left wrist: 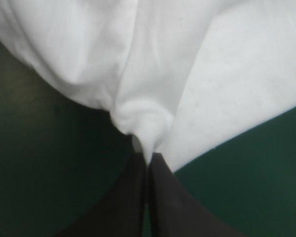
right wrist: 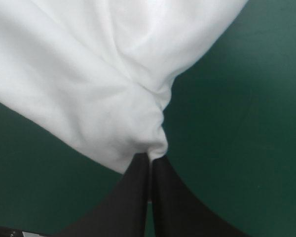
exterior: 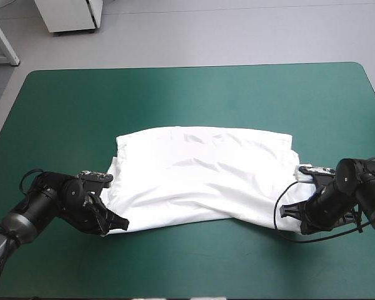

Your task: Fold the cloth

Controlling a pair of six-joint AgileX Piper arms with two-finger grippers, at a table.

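Observation:
The white T-shirt [exterior: 203,178] lies across the middle of the teal-green table, folded lengthwise with soft creases. At its near left corner my left gripper [exterior: 117,222] is shut on the T-shirt. In the left wrist view that gripper [left wrist: 148,157] pinches a bunched fold of the T-shirt [left wrist: 187,74]. My right gripper [exterior: 287,215] is shut on the T-shirt at its near right corner. The right wrist view shows the right gripper [right wrist: 151,157] meeting in a point with the T-shirt [right wrist: 89,84] gathered at the tips.
Bare teal-green cover [exterior: 194,94] stretches beyond the shirt to the far edge, and a narrower strip runs along the near edge. A white cabinet [exterior: 72,15] stands on the floor past the table's far left corner.

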